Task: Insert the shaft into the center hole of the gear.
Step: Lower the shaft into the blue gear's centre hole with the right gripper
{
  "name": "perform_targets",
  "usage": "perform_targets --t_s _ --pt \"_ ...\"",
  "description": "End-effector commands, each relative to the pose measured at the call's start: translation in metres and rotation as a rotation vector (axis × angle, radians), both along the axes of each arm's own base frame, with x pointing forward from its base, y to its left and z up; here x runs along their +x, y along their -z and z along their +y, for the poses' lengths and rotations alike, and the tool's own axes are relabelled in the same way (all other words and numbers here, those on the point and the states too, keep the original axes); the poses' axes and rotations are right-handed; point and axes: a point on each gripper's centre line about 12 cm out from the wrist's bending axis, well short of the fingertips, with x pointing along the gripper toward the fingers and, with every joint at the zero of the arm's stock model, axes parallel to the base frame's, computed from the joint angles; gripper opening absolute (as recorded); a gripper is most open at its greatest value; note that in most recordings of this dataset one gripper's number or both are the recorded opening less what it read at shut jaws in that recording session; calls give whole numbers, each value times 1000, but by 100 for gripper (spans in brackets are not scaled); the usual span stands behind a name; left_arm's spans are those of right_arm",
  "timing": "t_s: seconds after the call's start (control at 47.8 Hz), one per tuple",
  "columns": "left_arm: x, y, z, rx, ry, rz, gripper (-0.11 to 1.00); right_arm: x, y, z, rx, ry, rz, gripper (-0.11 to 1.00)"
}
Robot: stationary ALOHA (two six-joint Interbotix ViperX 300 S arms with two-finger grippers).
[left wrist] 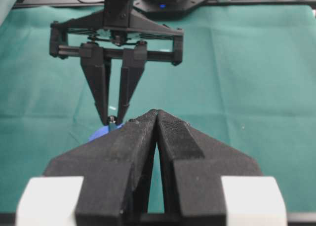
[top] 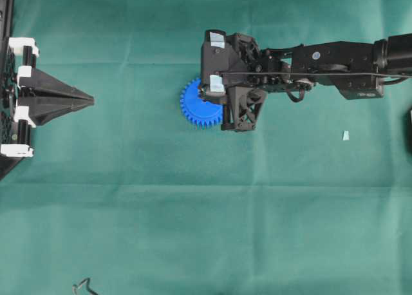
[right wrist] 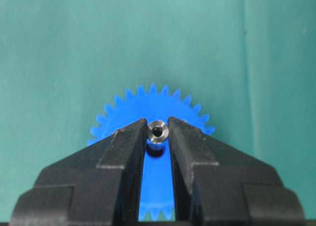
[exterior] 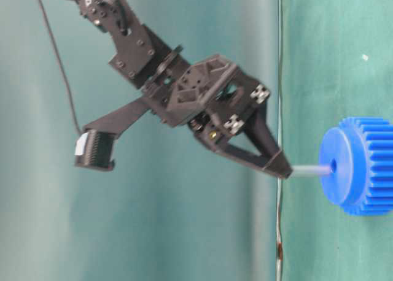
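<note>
At the far left edge of the overhead view the left tool (top: 90,100) rests low over the green surface (top: 193,230), its two black fingers pressed together into one point that aims right. Its own wrist view shows the same: the left tool (left wrist: 156,113) has its pads meeting along a thin seam with nothing between them. This arm lies level and well apart from the task's things.

Toward the middle lies the gear (top: 198,105), bright blue, flat on the surface, its right part hidden beneath the right arm in the overhead view. The right tool (right wrist: 158,132) stands narrowed around the shaft (right wrist: 158,131), whose silvery round end shows between the two fingertips directly above the middle of the gear (right wrist: 153,112). In the table-level view, which is turned on its side, the shaft (exterior: 310,169) runs from the right tool (exterior: 284,168) straight to the center hole (exterior: 333,167) on the gear's raised hub, its tip at the mouth of the hole; how deep it sits I cannot tell.

The right arm reaches in from the right edge, stretched long across the surface, its wrist bent so the fingers point down onto the gear (exterior: 359,166). Further right, near that arm's base, a small pale scrap (top: 346,136) lies on the cloth, well apart from the gear.
</note>
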Motion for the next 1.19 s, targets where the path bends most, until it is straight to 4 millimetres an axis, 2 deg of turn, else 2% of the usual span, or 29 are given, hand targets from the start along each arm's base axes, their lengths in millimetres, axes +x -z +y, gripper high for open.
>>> perform_targets --t_s 0.0,0.23,0.502,1.025,1.172 --pt "2 -11 -1 0 3 -29 0 7 -21 -2 -8 2 -56 17" --pt "2 -11 -1 0 3 -28 0 5 -19 -1 -7 2 -50 17" --pt "2 -10 -1 1 3 -21 0 -2 -1 0 0 2 -1 17" --pt "2 -10 -1 3 4 -21 0 0 -5 -1 -3 3 -18 17" --pt "2 -10 -1 1 3 -21 0 -1 1 -1 -1 3 -3 17"
